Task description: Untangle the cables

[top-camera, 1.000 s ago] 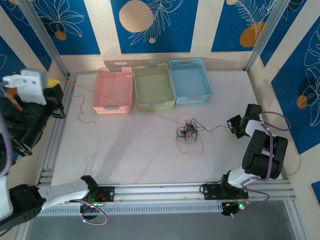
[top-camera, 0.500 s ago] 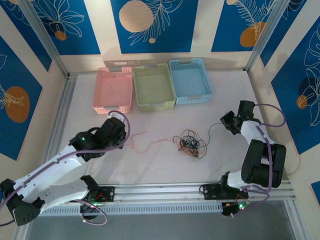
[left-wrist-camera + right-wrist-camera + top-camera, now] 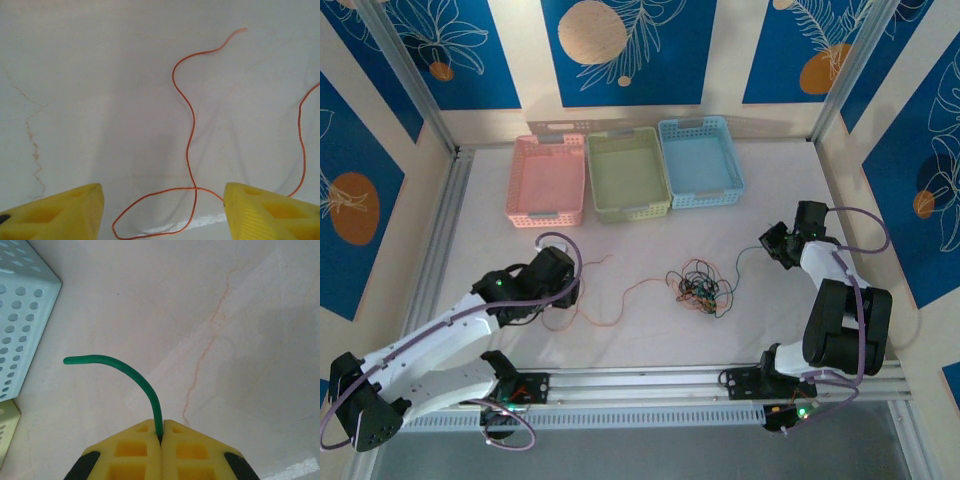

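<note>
A small knotted clump of cables (image 3: 698, 285) in red, green and black lies on the white table, right of centre. A loose red wire (image 3: 620, 297) trails left from the clump toward my left gripper (image 3: 572, 296). In the left wrist view that red wire (image 3: 191, 145) curls into a loop between my open yellow fingers (image 3: 55, 212), touching neither. My right gripper (image 3: 772, 246) is shut on a green wire (image 3: 135, 377), whose free end curves left above my closed fingers (image 3: 130, 447). A thin dark strand (image 3: 740, 262) runs from the clump to that gripper.
Three perforated baskets stand at the back: pink (image 3: 546, 180), green (image 3: 628, 172), blue (image 3: 700, 160). The blue basket's corner (image 3: 22, 315) is close on the left in the right wrist view. Metal frame rails (image 3: 650, 382) border the table's near edge.
My left arm has swung in from the far left and come down over the table by the red wire. The red wire has shifted and the clump drew tighter. My right gripper moved slightly back.
</note>
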